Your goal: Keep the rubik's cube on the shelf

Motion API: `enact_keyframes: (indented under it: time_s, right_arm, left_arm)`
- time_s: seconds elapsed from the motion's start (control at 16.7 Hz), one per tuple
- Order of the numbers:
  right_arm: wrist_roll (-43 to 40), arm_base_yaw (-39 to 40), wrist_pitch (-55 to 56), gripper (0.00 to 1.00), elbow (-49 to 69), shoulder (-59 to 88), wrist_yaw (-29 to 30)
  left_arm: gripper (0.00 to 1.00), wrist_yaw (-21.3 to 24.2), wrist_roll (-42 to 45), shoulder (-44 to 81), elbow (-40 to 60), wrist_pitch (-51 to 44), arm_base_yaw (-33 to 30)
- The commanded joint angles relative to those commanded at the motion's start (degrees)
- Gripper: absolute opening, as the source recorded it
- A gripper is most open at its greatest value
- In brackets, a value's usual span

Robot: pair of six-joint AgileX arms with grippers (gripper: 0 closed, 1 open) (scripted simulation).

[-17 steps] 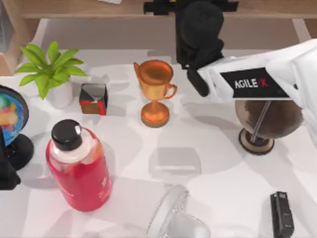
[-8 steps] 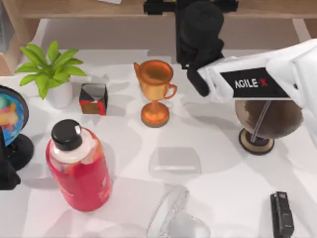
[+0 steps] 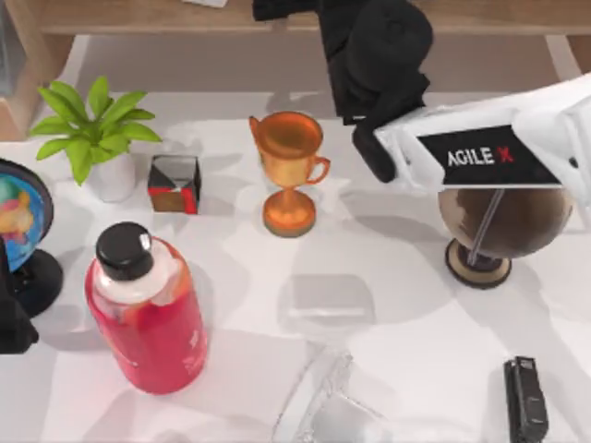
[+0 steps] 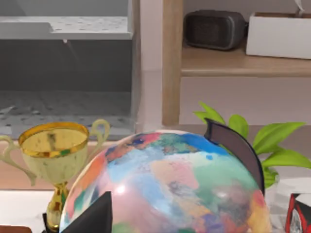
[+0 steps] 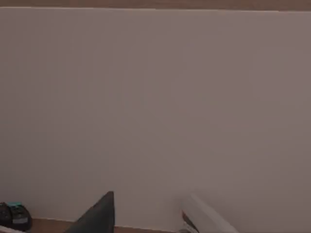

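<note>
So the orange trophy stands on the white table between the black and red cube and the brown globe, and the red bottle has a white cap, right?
Not quite. In the top view the red bottle has a black cap, not white. The rest holds: the orange trophy stands on the white table between the black and red cube and the brown globe.

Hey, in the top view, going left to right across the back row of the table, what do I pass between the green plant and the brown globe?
Potted plant → black, red and grey cube → orange trophy → right arm's black wrist reaching toward the shelf → brown globe.
</note>
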Motion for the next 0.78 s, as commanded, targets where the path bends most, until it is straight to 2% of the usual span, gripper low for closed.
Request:
enact_keyframes:
  time_s: [0.24, 0.42, 0.6, 0.78]
  right_arm:
    - [-7.68, -1.55, 11.41, 1.0, -8.08, -7.15, -14.91]
    - [-15.22, -5.89, 20.62, 1.0, -15.67, -13.8, -28.1]
    - [-23.87, -13.78, 28.83, 1.0, -24.15, -20.46, -41.12]
    - [-33.76, -25.12, 34.64, 1.0, -33.01, -25.89, -52.03]
  left_arm:
    - [1.0, 0.0, 0.0, 0.0, 0.0, 0.0, 0.0]
    - [1.0, 0.0, 0.0, 0.0, 0.0, 0.0, 0.0]
    - [1.0, 0.0, 0.0, 0.0, 0.0, 0.0, 0.0]
    - [1.0, 0.0, 0.0, 0.0, 0.0, 0.0, 0.0]
